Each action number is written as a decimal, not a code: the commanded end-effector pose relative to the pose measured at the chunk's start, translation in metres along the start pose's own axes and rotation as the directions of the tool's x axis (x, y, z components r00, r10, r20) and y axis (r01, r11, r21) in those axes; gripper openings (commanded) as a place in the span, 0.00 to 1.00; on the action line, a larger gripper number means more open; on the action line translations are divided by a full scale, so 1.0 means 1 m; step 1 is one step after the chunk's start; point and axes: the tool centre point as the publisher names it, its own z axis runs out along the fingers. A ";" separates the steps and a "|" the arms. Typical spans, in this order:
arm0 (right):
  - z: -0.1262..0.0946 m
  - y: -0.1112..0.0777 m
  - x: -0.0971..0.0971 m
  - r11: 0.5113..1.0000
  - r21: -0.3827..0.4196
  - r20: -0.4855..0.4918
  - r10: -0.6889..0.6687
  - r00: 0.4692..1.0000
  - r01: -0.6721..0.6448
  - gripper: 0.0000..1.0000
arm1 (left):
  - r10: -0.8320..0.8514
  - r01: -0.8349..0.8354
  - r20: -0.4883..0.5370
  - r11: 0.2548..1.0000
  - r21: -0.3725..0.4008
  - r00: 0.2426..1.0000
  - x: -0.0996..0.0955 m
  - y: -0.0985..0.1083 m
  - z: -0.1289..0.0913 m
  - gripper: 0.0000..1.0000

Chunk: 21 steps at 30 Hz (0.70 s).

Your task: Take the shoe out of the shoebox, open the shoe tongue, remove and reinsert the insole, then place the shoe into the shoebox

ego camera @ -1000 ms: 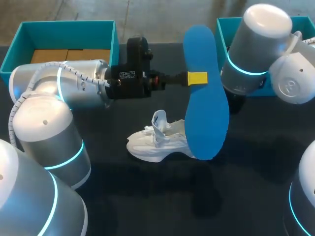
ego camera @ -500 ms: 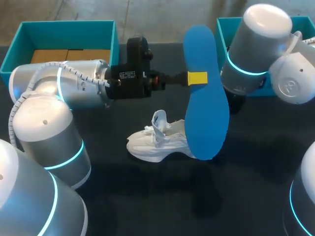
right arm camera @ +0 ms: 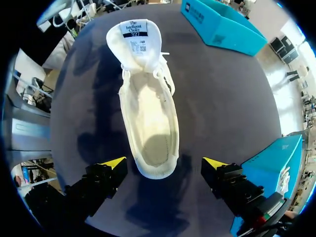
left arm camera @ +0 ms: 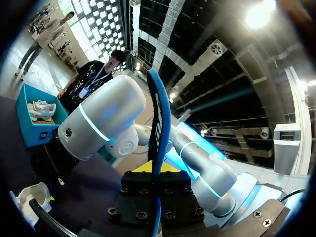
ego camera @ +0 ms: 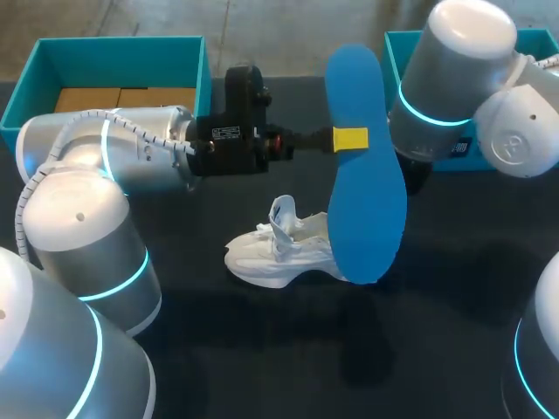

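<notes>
**Left pincer** [ego camera: 349, 140]: pressed onto the blue insole [ego camera: 367, 209] from two sides near its mid-length. The insole is held on edge above the desk [ego camera: 262, 349] and extends well past the fingers both ways.

**Right pincer** [right arm camera: 164, 164]: spread, its yellow tips standing either side of the heel end of the white shoe [right arm camera: 148, 113], apart from it. The shoe sits sole-down on the desk under this pincer, with its tongue folded out at the far end.

A teal shoebox [right arm camera: 222, 29] stands ahead of the right pincer. A second shoebox [right arm camera: 276, 158] lies just beside one of its fingers.
</notes>
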 end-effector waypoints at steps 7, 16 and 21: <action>0.023 0.024 -0.023 1.000 0.018 -0.004 -0.026 1.000 0.026 1.00 | 0.000 0.000 0.000 1.000 0.005 1.000 0.000 0.001 0.001 0.00; 0.045 0.043 -0.034 0.997 -0.026 -0.024 -0.068 0.997 0.068 1.00 | 0.000 0.000 0.000 1.000 0.005 1.000 0.000 0.001 0.001 0.00; 0.056 0.054 -0.032 0.995 -0.036 -0.049 -0.092 0.995 0.091 1.00 | 0.000 0.000 0.000 1.000 0.005 1.000 0.000 0.001 0.001 0.00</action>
